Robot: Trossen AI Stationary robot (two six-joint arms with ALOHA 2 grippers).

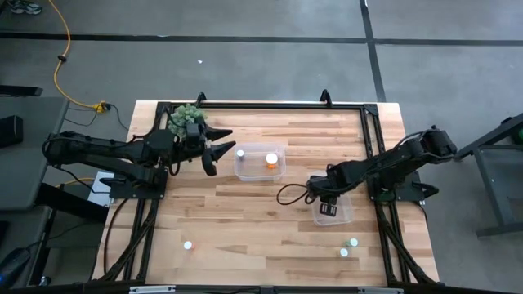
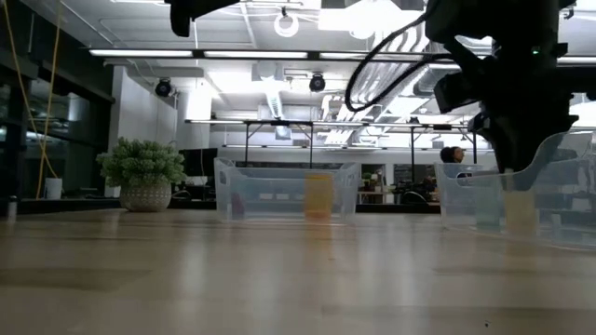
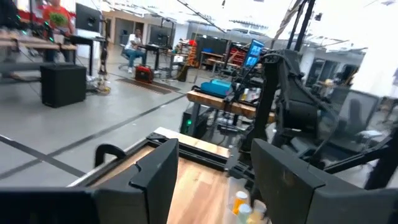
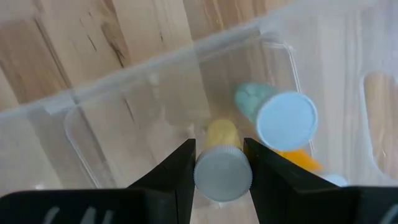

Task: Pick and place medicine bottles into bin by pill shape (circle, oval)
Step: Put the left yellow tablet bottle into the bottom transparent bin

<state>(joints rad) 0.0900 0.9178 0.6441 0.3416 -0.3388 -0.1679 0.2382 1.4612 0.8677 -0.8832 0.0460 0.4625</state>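
Two bottles [image 4: 277, 118] crowd right end effector's [image 4: 222, 163] bottle [image 4: 222, 169].

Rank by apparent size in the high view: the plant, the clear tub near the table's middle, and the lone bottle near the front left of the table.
1. Clear tub, the largest.
2. Plant, smaller, though the left arm covers part of it.
3. Lone bottle, by far the smallest, showing only as a white cap.

Bright ceiling lights [image 2: 284, 23] glare overhead; the left wrist view blurs.
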